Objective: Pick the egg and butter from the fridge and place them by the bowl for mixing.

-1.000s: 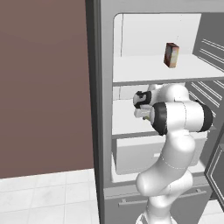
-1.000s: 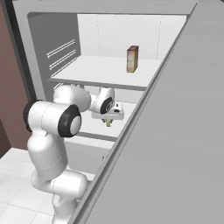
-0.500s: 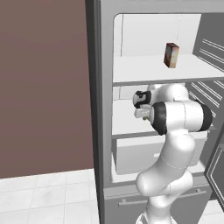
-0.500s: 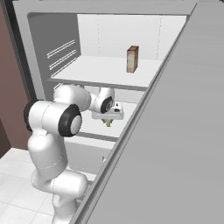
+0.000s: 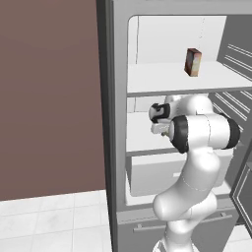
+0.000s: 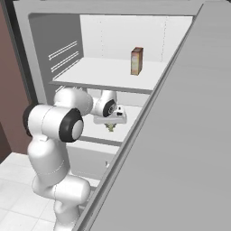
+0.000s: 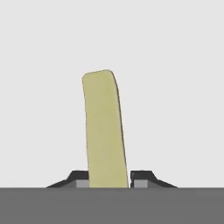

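In the left base view nothing is differing from the picture a second ago: the arm is still reaching into the open fridge [image 5: 118, 147] under its upper shelf [image 5: 167, 81], and the hand is staying at the same spot over the middle shelf. A brown wall [image 5: 49, 93] is standing to the left of the fridge and white floor tiles [image 5: 44, 221] are lying below it. An upright red-brown carton [image 5: 193, 62] is standing on the upper shelf, and a white drawer [image 5: 152, 174] is sitting under the middle shelf. In the right base view the pose is likewise matching the earlier picture; the gripper [image 6: 110, 127] is pointing down over the middle shelf [image 6: 101, 131] with a small olive piece showing at its tips, and the open grey door [image 6: 180, 149] is filling the right side. In the hand view the two dark fingertips [image 7: 142, 177] are pressing on either side of the butter [image 7: 105, 129], a pale yellow-olive stick rising between them against the plain white shelf surface.
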Robot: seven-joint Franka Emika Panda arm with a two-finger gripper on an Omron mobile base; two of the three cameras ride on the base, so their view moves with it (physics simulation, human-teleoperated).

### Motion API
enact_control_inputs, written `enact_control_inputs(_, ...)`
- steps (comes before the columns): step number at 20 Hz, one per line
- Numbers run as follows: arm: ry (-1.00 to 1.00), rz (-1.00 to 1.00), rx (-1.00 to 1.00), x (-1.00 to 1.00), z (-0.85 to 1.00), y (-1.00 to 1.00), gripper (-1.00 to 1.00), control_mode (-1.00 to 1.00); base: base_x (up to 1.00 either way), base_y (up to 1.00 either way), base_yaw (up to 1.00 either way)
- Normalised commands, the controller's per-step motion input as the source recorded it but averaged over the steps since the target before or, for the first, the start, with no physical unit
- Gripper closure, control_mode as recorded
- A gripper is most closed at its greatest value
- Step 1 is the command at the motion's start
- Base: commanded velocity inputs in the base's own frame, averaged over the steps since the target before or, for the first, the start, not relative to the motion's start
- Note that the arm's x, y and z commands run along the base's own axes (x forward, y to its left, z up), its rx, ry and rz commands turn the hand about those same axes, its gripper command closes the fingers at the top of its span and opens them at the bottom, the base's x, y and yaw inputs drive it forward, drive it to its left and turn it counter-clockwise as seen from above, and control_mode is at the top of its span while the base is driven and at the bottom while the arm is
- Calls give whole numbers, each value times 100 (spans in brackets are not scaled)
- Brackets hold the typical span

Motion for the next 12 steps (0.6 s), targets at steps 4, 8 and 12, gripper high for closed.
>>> enact_control_inputs(4, 0, 0, -2, -71, -76, 0, 100, -100, 0, 0, 0)
enact_control_inputs(8, 0, 0, -1, -69, -72, 0, 100, -100, 0, 0, 0)
enact_control_inputs(12, 0, 0, 0, -70, -69, 0, 100, -100, 0, 0, 0)
